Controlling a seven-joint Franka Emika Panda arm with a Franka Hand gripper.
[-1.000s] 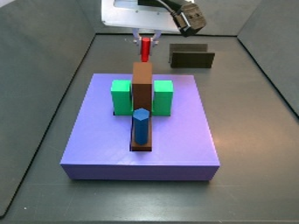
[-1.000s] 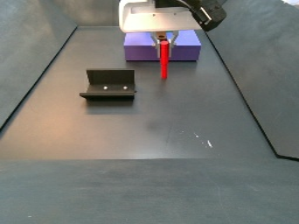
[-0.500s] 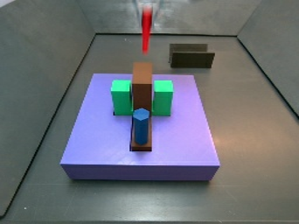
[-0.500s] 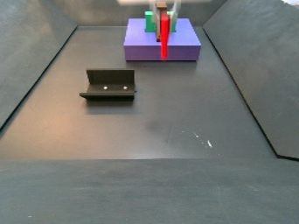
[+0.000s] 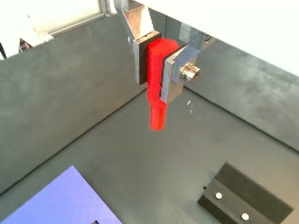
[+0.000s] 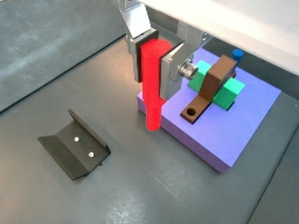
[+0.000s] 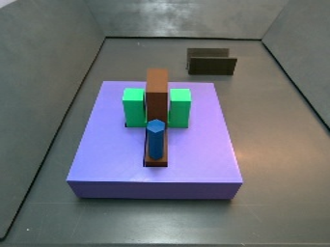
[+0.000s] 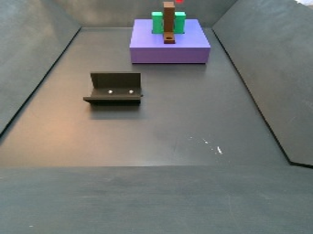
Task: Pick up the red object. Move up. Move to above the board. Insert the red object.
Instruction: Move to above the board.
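Observation:
My gripper [image 5: 158,63] [image 6: 156,63] shows in both wrist views, shut on the red object [image 5: 160,87] [image 6: 153,83], a thin bright-red peg held upright high above the floor. One silver finger [image 5: 140,39] and the other press its upper part. The brown board [image 6: 205,90] lies on the purple slab [image 6: 239,131] beyond the peg's tip, with a hole in its near end. Both side views show the board [image 7: 157,106] [image 8: 167,25] but not the gripper, and only the second shows the red object's tip, at its top edge.
A green block [image 7: 134,106] flanks the board. A blue peg [image 7: 154,140] stands in the board's far end. The dark fixture [image 8: 113,89] [image 7: 211,63] [image 6: 73,144] stands on the floor apart from the slab. Grey walls enclose the floor.
The gripper with the red object has risen out of both side views, but for the red tip at the top of the second. Board, slab, blue peg and fixture have not moved.

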